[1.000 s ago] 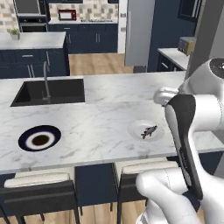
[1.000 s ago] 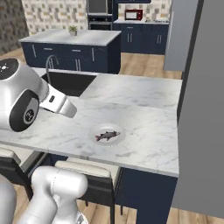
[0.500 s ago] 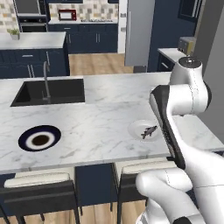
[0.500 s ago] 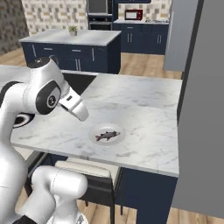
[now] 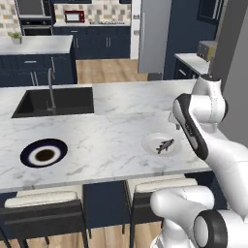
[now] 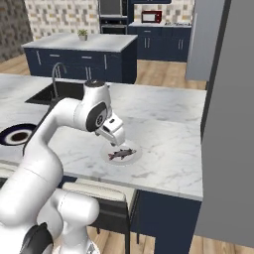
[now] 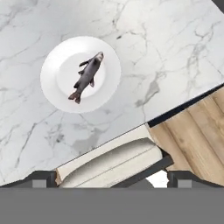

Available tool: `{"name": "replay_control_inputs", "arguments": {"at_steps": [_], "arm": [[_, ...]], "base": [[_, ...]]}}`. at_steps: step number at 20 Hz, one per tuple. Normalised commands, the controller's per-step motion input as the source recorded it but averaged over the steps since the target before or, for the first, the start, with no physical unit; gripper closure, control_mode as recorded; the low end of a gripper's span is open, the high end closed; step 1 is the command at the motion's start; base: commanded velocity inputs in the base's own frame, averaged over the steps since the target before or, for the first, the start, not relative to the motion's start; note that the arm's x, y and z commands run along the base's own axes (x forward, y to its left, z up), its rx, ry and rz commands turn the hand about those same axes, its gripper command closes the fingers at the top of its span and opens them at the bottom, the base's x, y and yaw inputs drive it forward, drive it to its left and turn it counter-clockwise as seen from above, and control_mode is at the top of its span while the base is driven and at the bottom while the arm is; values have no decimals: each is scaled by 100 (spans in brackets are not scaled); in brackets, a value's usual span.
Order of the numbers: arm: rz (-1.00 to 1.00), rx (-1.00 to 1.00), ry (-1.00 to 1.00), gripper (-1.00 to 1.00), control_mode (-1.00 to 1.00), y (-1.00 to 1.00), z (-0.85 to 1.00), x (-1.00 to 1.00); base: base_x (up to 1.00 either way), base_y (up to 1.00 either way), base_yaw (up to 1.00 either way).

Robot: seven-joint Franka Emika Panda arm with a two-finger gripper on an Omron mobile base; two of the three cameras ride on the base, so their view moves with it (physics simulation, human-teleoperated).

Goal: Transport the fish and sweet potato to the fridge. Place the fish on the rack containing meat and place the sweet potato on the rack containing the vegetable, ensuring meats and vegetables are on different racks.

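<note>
A small grey fish (image 5: 165, 145) (image 6: 121, 154) (image 7: 87, 75) lies on a white plate (image 5: 151, 142) (image 6: 133, 158) (image 7: 54, 87) near the front edge of the marble island. My gripper (image 6: 118, 142) (image 7: 116, 179) hangs open just above and beside the plate, with nothing between its fingertips (image 7: 43, 178). In the hand view the fish sits up and to the left of the fingers' gap. A tall grey fridge (image 5: 155, 34) (image 6: 202, 39) stands shut at the back. The sweet potato, the meat, the vegetable and the racks are out of view.
A dark blue ringed dish (image 5: 44, 154) (image 6: 17, 135) rests on the island's left, with the sink (image 5: 55, 101) and tap behind it. Cushioned stools (image 5: 43, 206) (image 7: 109, 162) stand under the front edge. A tall grey panel (image 6: 230, 124) rises close on the right.
The arm has unfolded from near the cameras and swung forward and down, bringing the hand over the plate with the fish. The jaws stayed open; the fish has not moved.
</note>
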Motion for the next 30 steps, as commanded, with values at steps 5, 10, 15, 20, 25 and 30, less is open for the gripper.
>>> {"name": "replay_control_inputs", "arguments": {"at_steps": [5,10,15,20,25,30], "arm": [[-1,0,15,-100,-100,0,-67,70],[-1,0,9,-100,-100,0,-47,57],[0,0,1,-100,-100,-5,-49,57],[0,3,3,-100,-100,-16,-44,34],[0,4,4,-100,-100,-11,-38,20],[-2,0,0,-100,-100,-4,-27,21]], "base": [[0,0,0],[0,0,0],[0,0,0],[0,0,0],[0,0,0],[0,0,0]]}}
